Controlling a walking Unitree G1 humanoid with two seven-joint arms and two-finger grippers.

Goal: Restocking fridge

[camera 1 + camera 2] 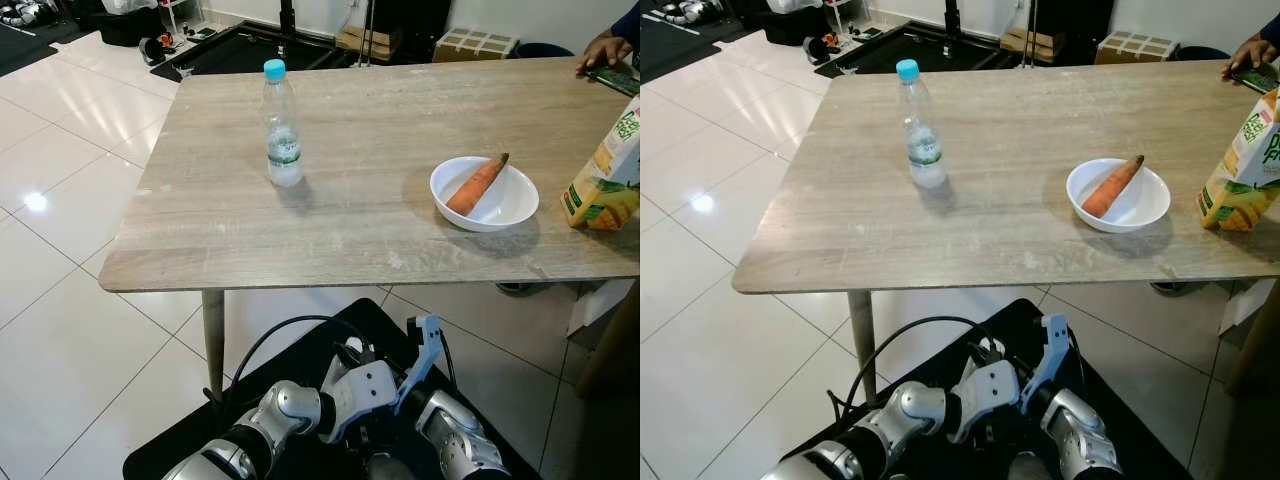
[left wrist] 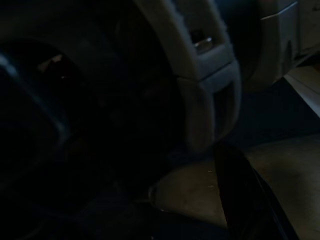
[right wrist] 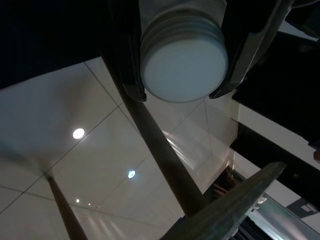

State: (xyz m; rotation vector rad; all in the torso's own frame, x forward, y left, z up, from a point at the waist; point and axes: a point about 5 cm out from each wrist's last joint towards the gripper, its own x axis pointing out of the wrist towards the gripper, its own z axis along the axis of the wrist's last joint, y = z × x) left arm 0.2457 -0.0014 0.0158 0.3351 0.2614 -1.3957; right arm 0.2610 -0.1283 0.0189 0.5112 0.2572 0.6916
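Right gripper [image 3: 182, 55] jaws clamp a white-capped bottle [image 3: 183, 60] by its neck, below the desk [image 1: 380, 200] edge; left gripper state indeterminate.

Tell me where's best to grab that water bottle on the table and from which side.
Probably take the water bottle around its clear body, near the label and below the blue cap. It stands upright with bare table on the near side, so a level approach from the near edge looks best, well apart from the bowl.
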